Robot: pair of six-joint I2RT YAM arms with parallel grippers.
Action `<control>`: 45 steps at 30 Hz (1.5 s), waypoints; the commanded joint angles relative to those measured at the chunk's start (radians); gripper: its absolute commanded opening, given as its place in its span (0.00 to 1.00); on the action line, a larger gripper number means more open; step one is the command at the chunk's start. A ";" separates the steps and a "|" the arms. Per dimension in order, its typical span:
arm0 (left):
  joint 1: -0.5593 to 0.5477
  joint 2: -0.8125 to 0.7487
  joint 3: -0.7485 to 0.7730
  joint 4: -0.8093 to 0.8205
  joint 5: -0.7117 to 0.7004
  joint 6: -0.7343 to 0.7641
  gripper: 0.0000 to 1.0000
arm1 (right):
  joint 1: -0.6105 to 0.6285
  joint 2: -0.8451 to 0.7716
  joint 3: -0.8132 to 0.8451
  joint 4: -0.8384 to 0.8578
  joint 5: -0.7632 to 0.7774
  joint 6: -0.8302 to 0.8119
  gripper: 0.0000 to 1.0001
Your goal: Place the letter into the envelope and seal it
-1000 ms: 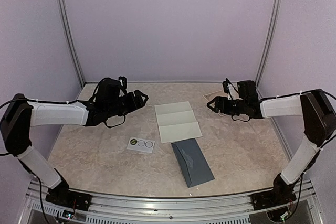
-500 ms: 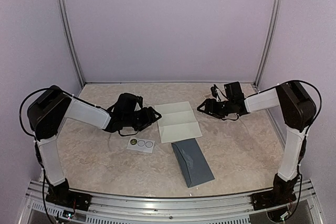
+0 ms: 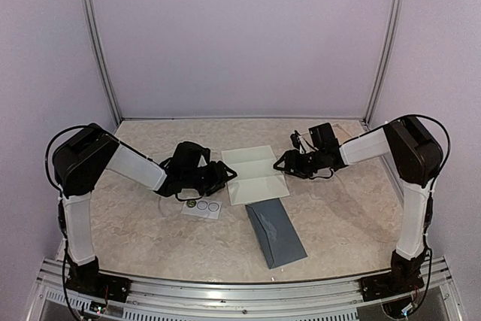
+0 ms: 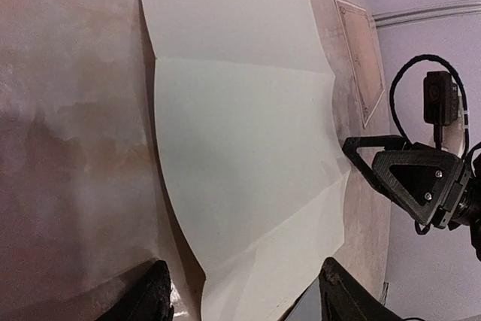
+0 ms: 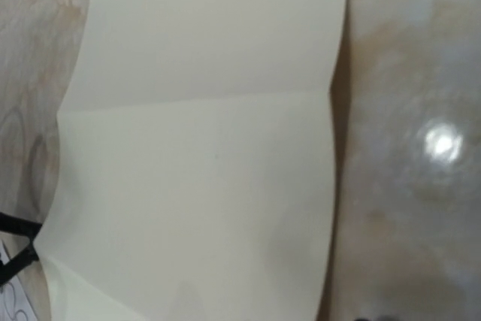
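The letter (image 3: 254, 174) lies open and flat mid-table, its two fold creases showing, so I take it as my landmark. The left gripper (image 3: 228, 174) sits low at the letter's left edge. In its wrist view the two fingers (image 4: 150, 298) stand well apart with the paper's edge between them, and they grip nothing. The right gripper (image 3: 280, 163) mirrors it at the letter's right edge, pointing inward. My read is that both arms flank the sheet to refold it along the creases before it goes in, one side pinning while the other lifts, though that is judgement only. The envelope (image 3: 276, 232) lies flat on the table (image 3: 338, 216), just on the near side of the letter off its near right corner, angled away toward the near right. From above I cannot tell whether its top corner touches the paper. A small white sticker strip (image 3: 203, 206) lies off the letter's near left corner, just beside the left gripper, likely meant for sealing. The hard parts: the right wrist view shows only the letter (image 5: 203, 155), blurred, with its own fingers cut off the bottom of the frame, though that gripper is set partly open. I see no paper raised toward it. The envelope's flap and mouth are not readable from above. A framed card on the far right of the letter is too faint to identify.
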 commanded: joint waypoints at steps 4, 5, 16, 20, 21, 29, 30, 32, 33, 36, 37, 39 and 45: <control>-0.031 0.068 0.021 0.074 0.047 -0.045 0.60 | 0.040 0.035 -0.003 -0.018 0.003 0.040 0.58; -0.032 0.072 0.016 0.085 0.046 -0.051 0.59 | 0.043 0.037 -0.008 -0.013 0.001 0.043 0.58; -0.034 0.052 -0.047 0.208 -0.002 -0.102 0.31 | 0.056 0.030 -0.039 -0.012 0.006 0.057 0.58; -0.034 0.034 -0.063 0.233 0.000 -0.089 0.19 | 0.057 0.007 -0.058 -0.003 0.011 0.065 0.58; -0.034 0.026 -0.067 0.239 -0.001 -0.079 0.15 | 0.057 -0.003 -0.069 0.007 0.011 0.068 0.58; -0.034 -0.078 -0.123 0.331 0.055 0.035 0.00 | 0.054 -0.145 -0.153 0.092 0.010 0.059 0.65; -0.031 -0.097 -0.118 0.305 0.071 0.069 0.00 | 0.053 -0.194 -0.168 0.099 0.020 0.042 0.69; -0.028 -0.152 -0.098 0.225 0.099 0.151 0.00 | 0.051 -0.271 -0.187 0.085 0.044 -0.012 0.76; -0.028 -0.182 -0.085 0.184 0.115 0.202 0.00 | 0.050 -0.308 -0.193 0.068 0.053 -0.049 0.80; -0.030 -0.263 -0.026 0.015 0.190 0.322 0.00 | 0.052 -0.413 -0.203 0.024 0.038 -0.187 0.84; -0.032 -0.285 -0.015 -0.046 0.210 0.361 0.00 | 0.055 -0.447 -0.206 0.009 0.008 -0.243 0.85; -0.035 -0.341 0.022 -0.163 0.255 0.429 0.00 | 0.074 -0.507 -0.200 -0.042 -0.055 -0.355 0.86; -0.049 -0.500 0.143 -0.491 0.409 0.596 0.00 | 0.200 -0.592 -0.106 -0.264 -0.110 -0.580 0.93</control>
